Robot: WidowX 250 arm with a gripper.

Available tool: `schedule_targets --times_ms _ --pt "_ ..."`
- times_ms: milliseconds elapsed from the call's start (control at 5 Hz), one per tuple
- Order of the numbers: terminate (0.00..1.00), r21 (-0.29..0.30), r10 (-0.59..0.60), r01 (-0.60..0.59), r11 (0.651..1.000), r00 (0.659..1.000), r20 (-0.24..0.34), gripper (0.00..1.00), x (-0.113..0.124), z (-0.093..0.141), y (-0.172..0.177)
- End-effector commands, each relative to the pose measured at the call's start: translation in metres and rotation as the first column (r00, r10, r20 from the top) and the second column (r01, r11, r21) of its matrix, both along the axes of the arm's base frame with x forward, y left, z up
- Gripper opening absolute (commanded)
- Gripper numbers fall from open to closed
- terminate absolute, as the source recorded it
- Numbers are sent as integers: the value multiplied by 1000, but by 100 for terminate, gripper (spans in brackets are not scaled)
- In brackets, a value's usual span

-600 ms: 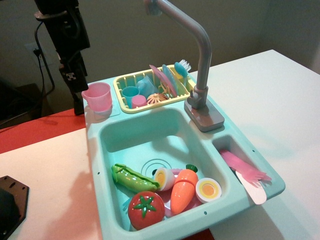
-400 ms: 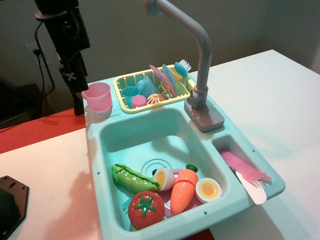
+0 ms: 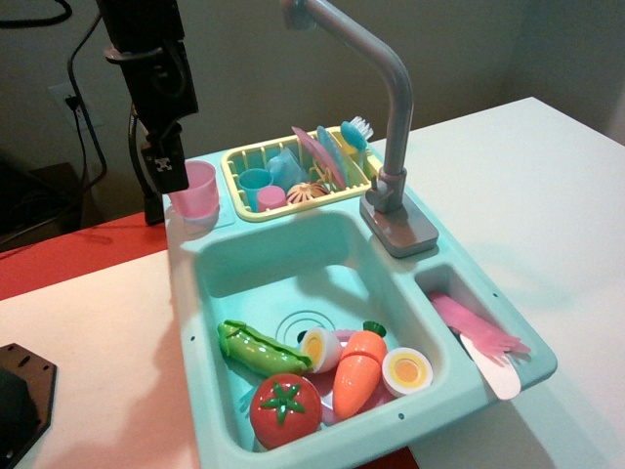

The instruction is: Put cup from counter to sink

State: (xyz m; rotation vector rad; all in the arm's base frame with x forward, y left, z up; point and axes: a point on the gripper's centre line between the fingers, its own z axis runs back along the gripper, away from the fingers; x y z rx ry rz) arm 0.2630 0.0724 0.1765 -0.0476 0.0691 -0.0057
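Pink and half-clear, the cup [image 3: 198, 191] stands upright on the ridged counter [image 3: 217, 217], at the back left corner of the sink [image 3: 256, 266] unit, just beside the yellow dish rack [image 3: 237, 189]. My gripper [image 3: 168, 166] hangs at the left side of the cup and covers a part of its rim. One dark finger [image 3: 166, 161] is in front of the cup; the other finger I do not see, so I cannot tell if my jaws are apart or pressed on the cup.

I judge that I am at the grasp. To do it well, I should come down straight so that one finger goes inside the rim and one outside, then press gently, because thin plastic like this will probably slip or tip. I should lift until the base is clear of the sink edge before I move forward. In the basin I should aim at the bare back part, away from the tomato [image 3: 284, 409], the pea pod [image 3: 260, 350] and the carrot [image 3: 355, 371].
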Motion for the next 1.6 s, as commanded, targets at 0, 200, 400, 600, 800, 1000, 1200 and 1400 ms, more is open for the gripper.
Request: schedule_targets --times_ms 0,200,400,600,800,1000,1200,1400 --pt "0 24 1 -1 1000 1000 19 100 6 -3 4" --pt "0 29 -7 7 1000 1000 -8 100 0 -18 1" --pt "0 30 -8 8 1000 1000 -5 100 -3 -24 -1" --pt "0 33 -13 12 999 1000 13 0 -7 -26 -3" --pt "0 34 -14 13 999 1000 18 0 -8 -26 -4" --pt "0 32 -16 15 999 1000 25 0 -9 -25 -5" --pt "0 64 -23 20 998 999 44 0 -2 -18 2" --pt "0 114 -68 60 992 995 74 0 20 -11 5"
